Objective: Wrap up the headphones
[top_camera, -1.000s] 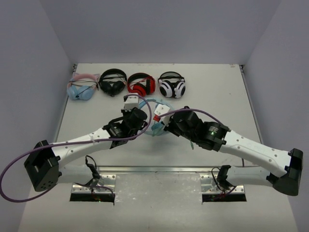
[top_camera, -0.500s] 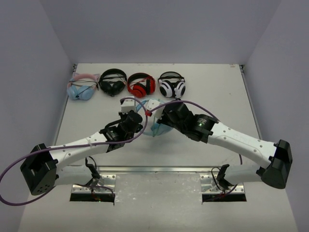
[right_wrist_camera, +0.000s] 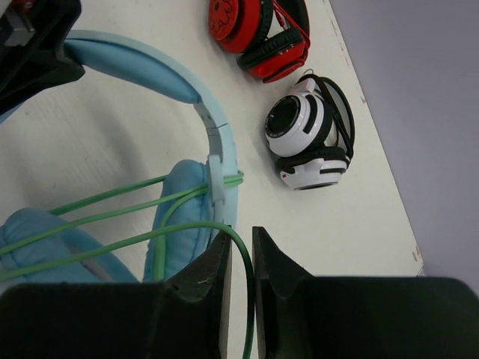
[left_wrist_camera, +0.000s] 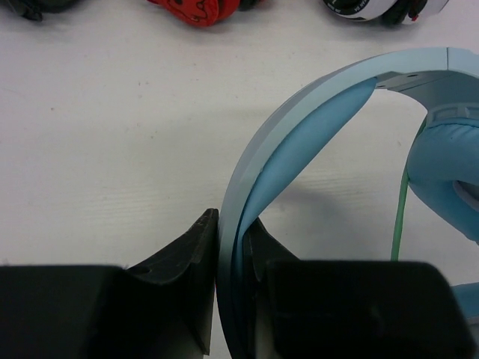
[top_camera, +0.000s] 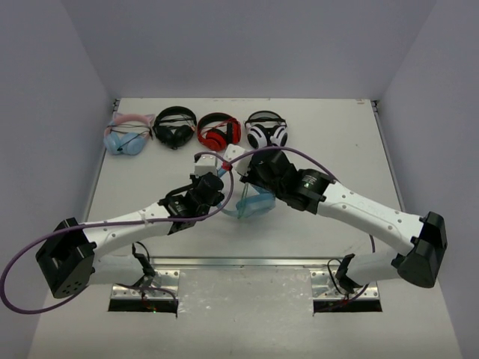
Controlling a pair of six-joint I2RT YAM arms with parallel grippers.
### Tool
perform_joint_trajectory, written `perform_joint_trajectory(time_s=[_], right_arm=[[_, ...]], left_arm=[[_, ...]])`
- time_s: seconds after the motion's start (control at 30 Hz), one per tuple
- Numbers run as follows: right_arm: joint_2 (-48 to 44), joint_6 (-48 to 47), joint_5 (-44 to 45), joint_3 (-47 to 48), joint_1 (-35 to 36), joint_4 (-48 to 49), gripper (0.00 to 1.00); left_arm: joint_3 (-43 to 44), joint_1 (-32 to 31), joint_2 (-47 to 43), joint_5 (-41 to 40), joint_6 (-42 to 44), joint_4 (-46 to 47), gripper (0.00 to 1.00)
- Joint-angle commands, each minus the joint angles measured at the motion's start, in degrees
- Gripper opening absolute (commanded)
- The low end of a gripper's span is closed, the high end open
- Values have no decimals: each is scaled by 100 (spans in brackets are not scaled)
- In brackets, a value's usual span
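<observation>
The sky-blue headphones stand mid-table between my two grippers. My left gripper is shut on the plain blue headband; in the top view the left gripper sits just left of the headphones. My right gripper is shut on the thin mint-green cable. Several cable strands run across the padded ear cup and around the headband's slider. In the top view the right gripper is close behind the headphones, near the left one.
A row of other headphones lies at the back: a pale blue pair with pink cat ears, a black pair, a red pair and a white-and-black pair. The white-and-black pair lies close beyond my right fingers.
My right gripper has moved back and to the left with the cable, toward the left gripper. The left gripper keeps hold of the headband and has barely shifted.
</observation>
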Motion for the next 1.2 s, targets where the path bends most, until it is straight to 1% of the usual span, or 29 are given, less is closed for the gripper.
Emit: perform_joint_trajectory(time_s=[0.0,0.2,0.33,0.5,0.63,0.7,0.87,0.93,1.07,1.1,1.17], right_arm=[[9,-408,577,478,-249,655,16],[149,-329,427,557,-451,585,13],[237,-329,339,645,-583,541,12],[404,-337,190,750,-732,383,11],[457,-267,58,671,-969,374,2],[422,-206,-56,610,-1092,365,1],[211,-57,-188,487,-1443,400,1],[80,110,-346,460,-1584,392,1],[-26,286,-470,373,-1655,400,5],[-44,330,-496,320,-1673,400,9],[-131,436,-584,241,-1717,418,10]], left_arm=[[-55,-106,7,526,332,117,0],[-178,-238,-89,693,473,284,0],[-283,-474,-160,859,631,390,0],[-275,-800,-230,877,815,583,0],[-257,-976,-432,807,816,539,0],[-292,-1011,-659,790,825,530,0],[-363,-1020,-1152,553,755,495,0],[-319,-1011,-1276,447,711,223,0],[-187,-1011,-1311,561,649,179,0],[-152,-1011,-1311,613,623,144,1],[-38,-1011,-1337,728,588,117,0]])
